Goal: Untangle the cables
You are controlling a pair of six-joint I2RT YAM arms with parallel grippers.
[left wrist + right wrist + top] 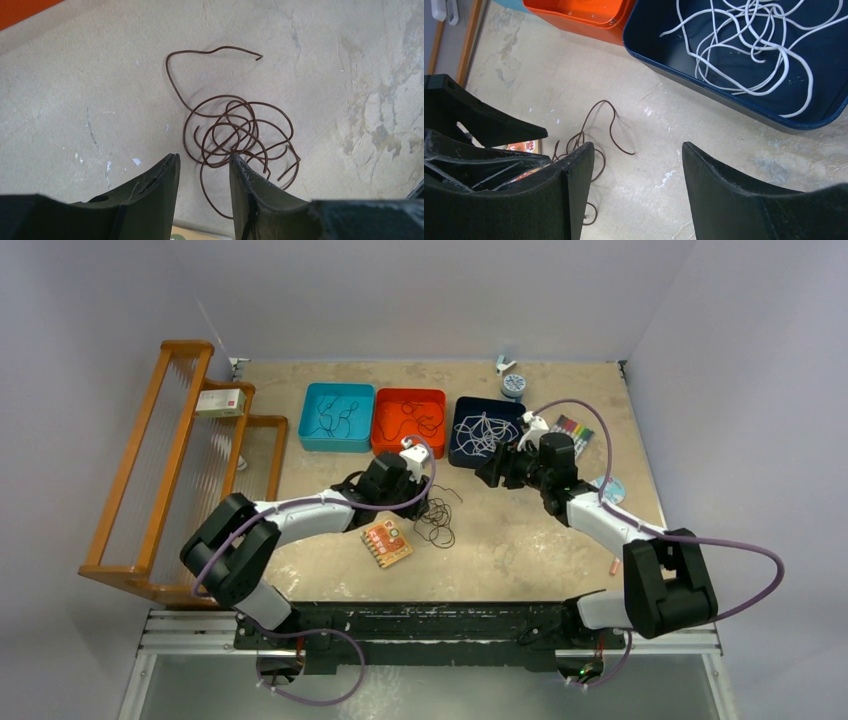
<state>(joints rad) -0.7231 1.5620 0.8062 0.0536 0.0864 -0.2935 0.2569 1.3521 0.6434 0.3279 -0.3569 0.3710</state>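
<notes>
A tangle of thin dark brown cables (240, 131) lies on the bare table, also seen in the top view (436, 520) and partly in the right wrist view (611, 127). My left gripper (203, 159) stands right at the tangle's near edge. Its jaws are apart, and one loose loop runs through the gap without being pinched. My right gripper (638, 147) hovers open over bare table, right of the tangle and in front of the navy bin (734, 100). That bin holds white cables (749, 45). In the top view the left gripper (420, 498) and right gripper (484, 474) face each other.
A teal bin (311, 440) and an orange bin (408, 447), each with dark cables, stand at the back beside the navy bin (457, 430). An orange spiral-bound notebook (387, 542) lies just left of the tangle. A wooden rack (150, 470) fills the left side. Markers (573, 428) and a tape roll (513, 385) lie at the back right.
</notes>
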